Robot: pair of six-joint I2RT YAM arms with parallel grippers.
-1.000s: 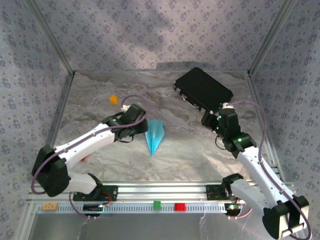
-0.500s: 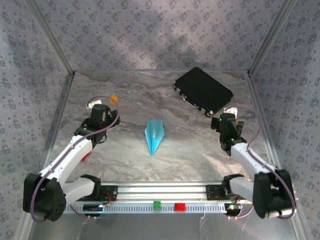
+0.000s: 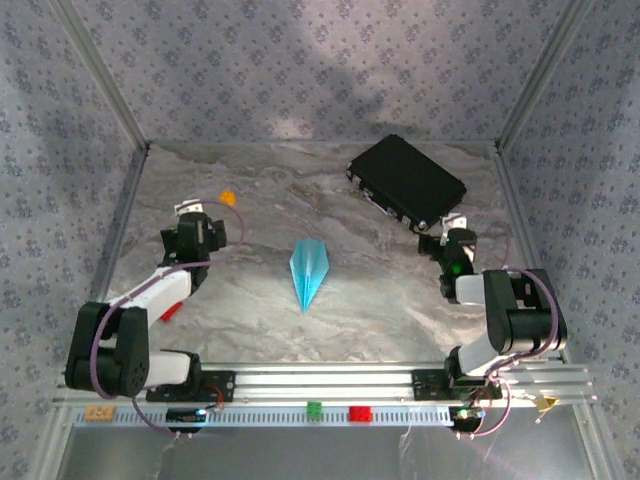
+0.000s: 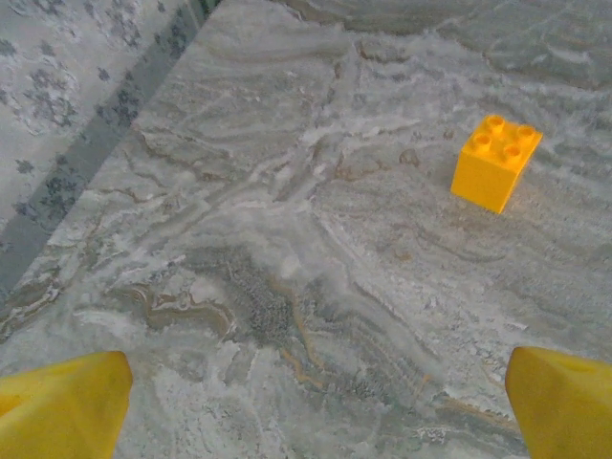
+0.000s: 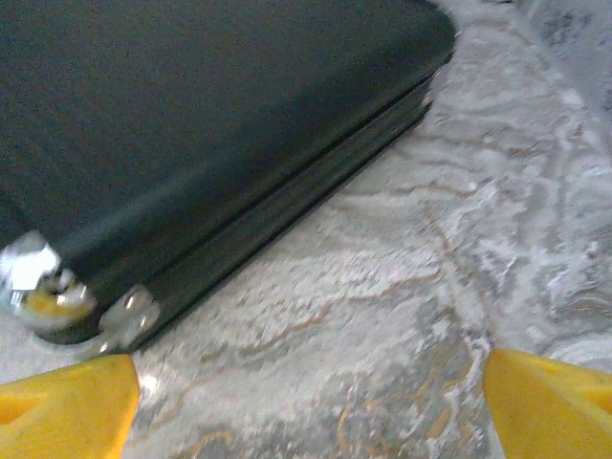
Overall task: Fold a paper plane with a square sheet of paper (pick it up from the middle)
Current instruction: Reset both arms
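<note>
- The paper plane (image 3: 309, 272) lies flat in the middle of the table (image 3: 380, 300).
- It is light blue, and its sharp tip points toward the near edge, where the arms are bolted on.
- The plane sits between the two arms, well apart from both claws. Nothing touches it.
- The left claw (image 4: 306, 411) is released. Its two yellow fingers (image 4: 59, 406) are spread wide over bare table.
- A small orange block (image 4: 495, 163) stands on the table ahead of the left claw, a bit to the right. The claw does not touch it.
- The right claw (image 5: 306, 411) is released too, and its yellow fingers (image 5: 67, 402) are wide apart.
- A black case (image 5: 191, 143) lies just ahead of the right claw, with a shiny metal corner near the left finger.
- The case sits at the far right of the table, away from the plane.
</note>
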